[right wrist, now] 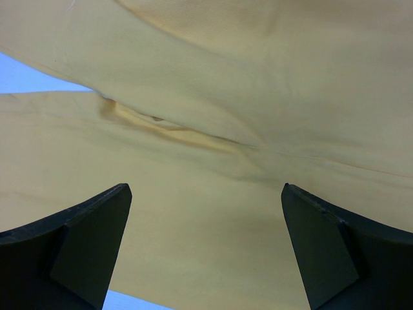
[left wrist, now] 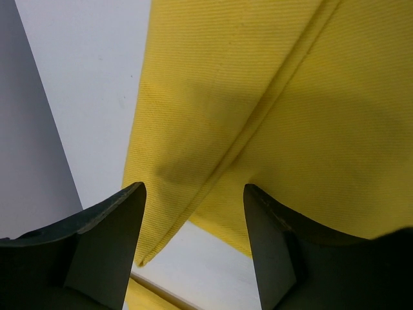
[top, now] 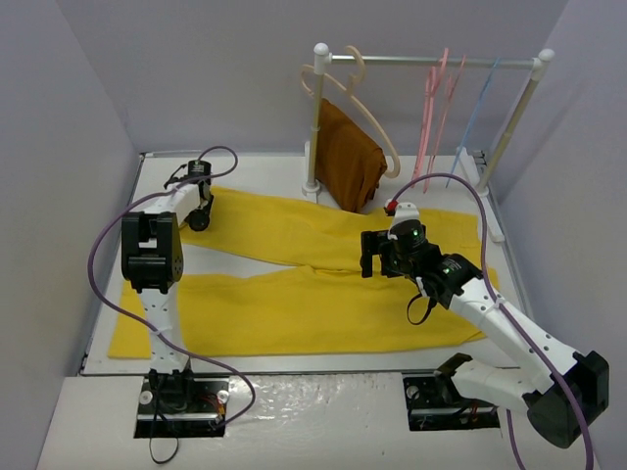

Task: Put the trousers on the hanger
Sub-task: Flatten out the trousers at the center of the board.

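Across the table (top: 255,171) the trousers (top: 294,304) lie flat; the left gripper (left wrist: 193,190) hovers, jaws apart, over the far leg's cuff. Above the crotch the right gripper (right wrist: 206,187) stands spread wide; the hanger (top: 431,98) hangs on the rail (top: 411,61).

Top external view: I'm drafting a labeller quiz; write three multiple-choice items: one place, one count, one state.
1. Where do the large bright yellow cloth trousers lie?
A. On the floor
B. Spread on the white table
C. In a box

2. How many thin pink plastic hangers hang on the metal rail?
A. One
B. Two
C. Four

3. How do the jaws of the right gripper stand?
A. Open above the trousers
B. Shut on cloth
C. Shut, empty

B: both legs lie flat on it. B: two pink ones hang side by side. A: its fingers stand wide apart, cloth below.
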